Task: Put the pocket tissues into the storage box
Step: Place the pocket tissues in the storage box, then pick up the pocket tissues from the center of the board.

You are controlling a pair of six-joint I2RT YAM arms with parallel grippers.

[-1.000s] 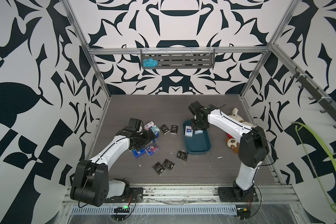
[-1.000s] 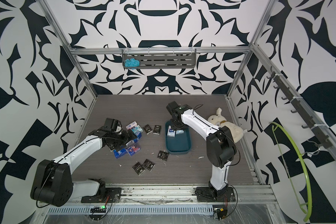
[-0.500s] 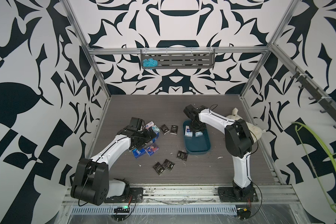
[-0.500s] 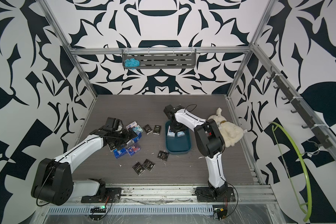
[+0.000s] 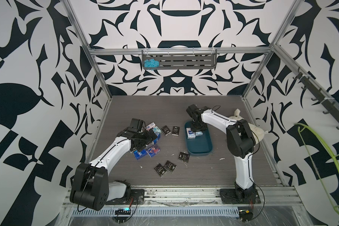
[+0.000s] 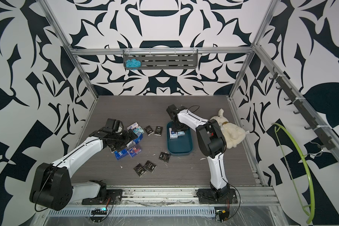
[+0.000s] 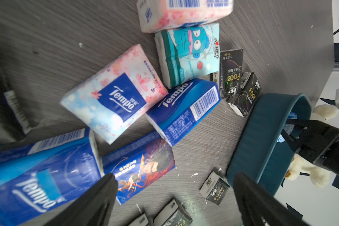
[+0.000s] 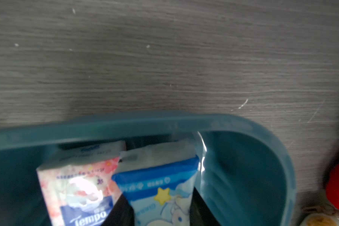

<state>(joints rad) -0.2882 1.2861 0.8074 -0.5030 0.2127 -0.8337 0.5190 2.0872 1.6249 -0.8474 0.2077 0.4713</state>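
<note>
Two pocket tissues [image 5: 190, 135] in storage box [image 5: 200, 146], long axis front-to-back

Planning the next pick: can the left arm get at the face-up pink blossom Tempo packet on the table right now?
Probably yes. The left tool hangs open close by, and the pink blossom packet lies uncovered, face up, with nothing between them.

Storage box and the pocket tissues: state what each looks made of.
Storage box: likely moulded plastic, dark teal, smooth and semi-matt; rounded rim and one-piece walls with a soft sheen. Pocket tissues: thin glossy printed plastic film, probably over soft paper; glare, crinkled seams and squashed corners.
</note>
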